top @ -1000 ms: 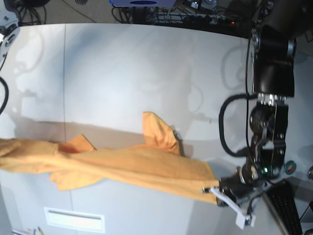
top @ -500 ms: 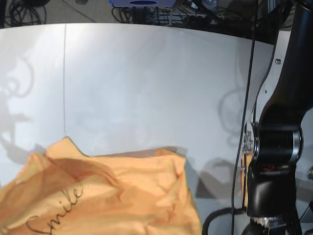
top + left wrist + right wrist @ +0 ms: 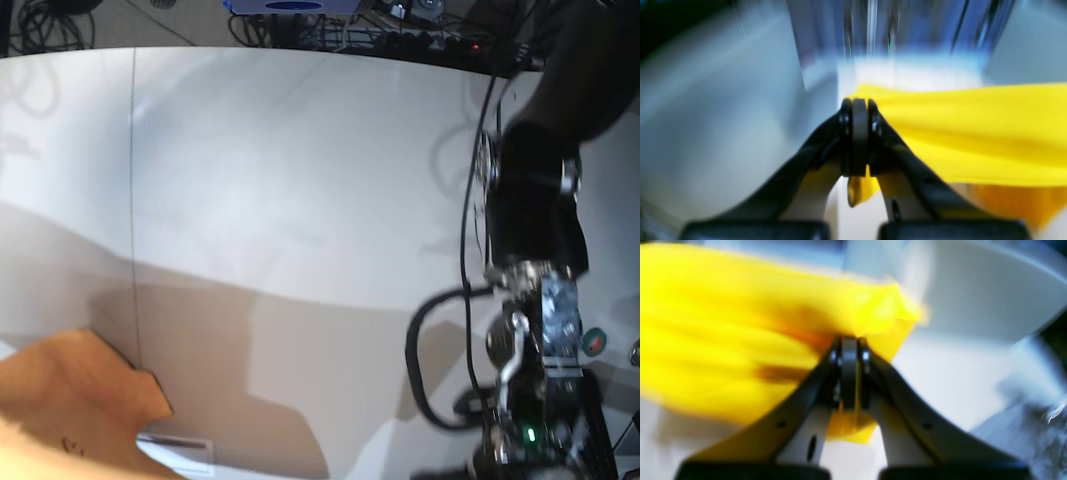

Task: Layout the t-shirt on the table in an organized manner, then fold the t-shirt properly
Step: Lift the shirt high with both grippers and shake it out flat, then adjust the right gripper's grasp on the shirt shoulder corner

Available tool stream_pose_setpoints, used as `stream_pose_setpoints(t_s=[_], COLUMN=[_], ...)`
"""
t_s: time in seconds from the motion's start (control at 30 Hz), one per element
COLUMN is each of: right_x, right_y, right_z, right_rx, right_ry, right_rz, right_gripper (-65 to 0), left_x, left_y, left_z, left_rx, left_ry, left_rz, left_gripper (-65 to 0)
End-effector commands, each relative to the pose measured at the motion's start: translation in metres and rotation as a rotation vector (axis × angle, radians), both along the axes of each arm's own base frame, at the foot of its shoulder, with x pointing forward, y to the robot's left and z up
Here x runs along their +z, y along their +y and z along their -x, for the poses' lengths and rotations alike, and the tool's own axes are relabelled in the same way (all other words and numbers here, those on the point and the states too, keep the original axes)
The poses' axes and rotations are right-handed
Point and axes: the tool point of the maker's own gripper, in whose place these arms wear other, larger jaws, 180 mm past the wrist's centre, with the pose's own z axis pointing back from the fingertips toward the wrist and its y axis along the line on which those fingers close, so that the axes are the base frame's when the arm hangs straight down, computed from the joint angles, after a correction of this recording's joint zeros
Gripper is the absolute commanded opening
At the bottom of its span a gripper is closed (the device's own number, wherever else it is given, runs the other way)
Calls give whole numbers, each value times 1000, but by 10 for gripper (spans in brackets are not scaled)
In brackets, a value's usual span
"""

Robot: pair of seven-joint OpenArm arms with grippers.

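Pinching a corner each, the left end effector [image 3: 858, 140] and right end effector [image 3: 849, 373] hold the t-shirt [image 3: 973, 133] taut above the surface [image 3: 300, 180]. Thin folds could slip from either grip, dropping the cloth in a heap. Motion blur smears both wrist views; in the base view only an orange flap shows at lower left.

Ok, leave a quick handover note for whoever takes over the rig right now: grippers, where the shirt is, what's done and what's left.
Left gripper: shut on a corner of the t-shirt.
Right gripper: shut on another bunch of the same shirt.
Shirt: held up between both arms; the base view shows only a piece of it at the lower left over the table. Wrist views are blurred.
Done: both grips taken.
Left: lay it out flat, then every fold.
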Motion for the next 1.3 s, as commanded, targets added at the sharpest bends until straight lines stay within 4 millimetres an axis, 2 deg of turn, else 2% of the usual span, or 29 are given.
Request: stream_pose_setpoints(t_s=[0.0, 0.07, 0.13, 0.2, 0.33, 0.37, 0.43, 0.5, 0.57, 0.7, 0.87, 0.97, 1.07, 1.2, 1.27], right_x=[-5, -68, -126, -178, -257, -271, -292, -305, -310, -315, -329, -337, -344, -356, -359], right_y=[0, 21, 40, 51, 65, 68, 69, 68, 61, 60, 60, 60, 61, 64, 64], right_z=[7, 20, 37, 54, 85, 93, 104, 113, 120, 127, 153, 171, 185, 195, 193], right_rx=[0, 29, 44, 32, 24, 20, 4, -13, -23, -29, -45, -54, -61, -78, -83], right_ry=[-18, 69, 134, 197, 356, 390, 440, 474, 500, 518, 576, 616, 646, 677, 678], right_rz=[-5, -77, -173, -275, -399, -420, -457, -486, -479, -482, -482, -482, -485, -517, -531], right_gripper=[-650, -650, -650, -650, -650, -650, -650, -650, -650, -650, -650, -650, -650, -650, -650], left_x=[3, -69, -129, -188, -273, -290, -312, -322, -327, -340, -354, -350, -345, -351, -353], left_y=[8, 12, 18, 22, 35, 43, 50, 53, 59, 63, 89, 103, 106, 105, 104], left_z=[9, 35, 61, 87, 129, 139, 154, 163, 171, 190, 219, 235, 248, 264, 265], left_rx=[15, 18, 24, 31, 55, 65, 76, 78, 82, 86, 160, 196, 205, 200, 201], left_ry=[-37, 106, 233, 338, 494, 540, 594, 606, 617, 655, 707, 707, 703, 729, 736], left_rz=[-11, -22, -38, -37, -46, -62, -72, -74, -85, -93, -75, -70, -74, -80, -74], left_gripper=[-650, -650, -650, -650, -650, -650, -650, -650, -650, -650, -650, -650, -650, -650, -650])
